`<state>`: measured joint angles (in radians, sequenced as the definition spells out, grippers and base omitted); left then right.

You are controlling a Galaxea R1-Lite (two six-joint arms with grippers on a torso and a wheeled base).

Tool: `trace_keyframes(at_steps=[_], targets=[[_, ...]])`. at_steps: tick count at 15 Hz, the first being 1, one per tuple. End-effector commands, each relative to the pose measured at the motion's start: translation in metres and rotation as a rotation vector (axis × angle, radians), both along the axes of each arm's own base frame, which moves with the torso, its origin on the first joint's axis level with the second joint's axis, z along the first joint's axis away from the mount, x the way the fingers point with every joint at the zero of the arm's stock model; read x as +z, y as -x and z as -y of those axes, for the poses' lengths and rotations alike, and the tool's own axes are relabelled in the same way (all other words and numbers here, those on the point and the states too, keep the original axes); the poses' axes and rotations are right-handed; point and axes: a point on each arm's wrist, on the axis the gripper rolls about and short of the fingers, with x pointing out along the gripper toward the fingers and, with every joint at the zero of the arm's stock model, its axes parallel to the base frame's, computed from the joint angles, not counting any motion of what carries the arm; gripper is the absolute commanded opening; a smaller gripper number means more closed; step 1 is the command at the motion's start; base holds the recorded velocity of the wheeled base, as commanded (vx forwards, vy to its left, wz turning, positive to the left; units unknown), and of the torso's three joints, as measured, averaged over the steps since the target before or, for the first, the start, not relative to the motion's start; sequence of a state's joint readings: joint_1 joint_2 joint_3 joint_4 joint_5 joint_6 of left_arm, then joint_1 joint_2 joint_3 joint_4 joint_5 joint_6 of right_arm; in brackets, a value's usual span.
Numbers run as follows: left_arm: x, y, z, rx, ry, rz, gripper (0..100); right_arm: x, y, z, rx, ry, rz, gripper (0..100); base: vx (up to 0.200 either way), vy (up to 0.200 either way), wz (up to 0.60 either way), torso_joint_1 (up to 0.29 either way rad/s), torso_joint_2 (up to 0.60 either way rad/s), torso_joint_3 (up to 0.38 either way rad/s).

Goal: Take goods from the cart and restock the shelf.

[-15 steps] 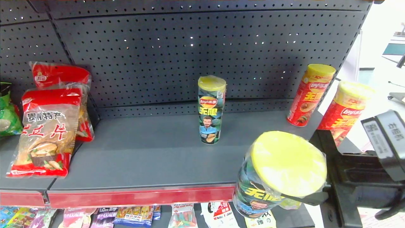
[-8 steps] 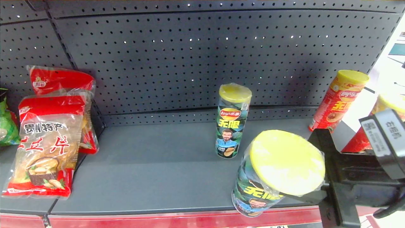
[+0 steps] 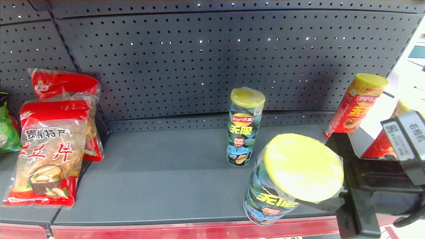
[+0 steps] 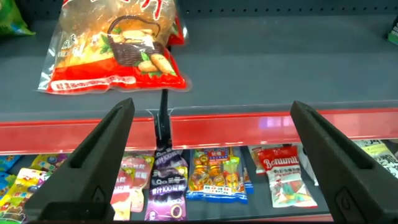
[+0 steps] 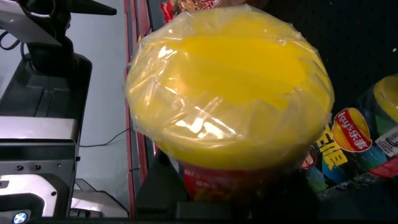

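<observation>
The right gripper [image 3: 310,197] clamps a chip can [image 3: 300,166]; the left gripper [image 4: 211,107] holds its fingers [image 4: 93,158] spread wide.

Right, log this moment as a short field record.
right gripper: shut on dark green chip tube with yellow lid, tilted at front edge of grey metal shelf
left gripper: open, empty, before the red front strip
on shelf: matching green tube upright mid-shelf; red chip tube at right end; red-and-clear snack bags at left
</observation>
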<state>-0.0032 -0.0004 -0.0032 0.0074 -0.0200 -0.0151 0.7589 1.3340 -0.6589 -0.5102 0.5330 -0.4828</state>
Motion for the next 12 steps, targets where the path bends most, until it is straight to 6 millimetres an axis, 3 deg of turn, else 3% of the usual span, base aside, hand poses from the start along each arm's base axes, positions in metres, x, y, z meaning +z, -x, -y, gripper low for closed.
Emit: trace_keyframes(at_steps=[1, 7, 12], targets=[[0.0, 0.0, 0.0, 0.0, 0.0, -0.001, 100, 0.0007, 0.0008, 0.0006, 0.001, -0.003, 0.003, 0, 0.0, 0.0, 0.0, 0.0, 0.0, 0.0], [0.0001, 0.0, 0.0, -0.001, -0.006, 0.001, 100, 0.0001, 0.0, -0.0002, 0.003, -0.001, 0.001, 0, 0.0, 0.0, 0.0, 0.0, 0.0, 0.0], [0.0001, 0.0, 0.0, 0.0, -0.014, 0.001, 100, -0.0008, 0.0008, 0.0005, 0.004, 0.0, -0.001, 0, 0.0, -0.2, 0.0, 0.0, 0.0, 0.004]])
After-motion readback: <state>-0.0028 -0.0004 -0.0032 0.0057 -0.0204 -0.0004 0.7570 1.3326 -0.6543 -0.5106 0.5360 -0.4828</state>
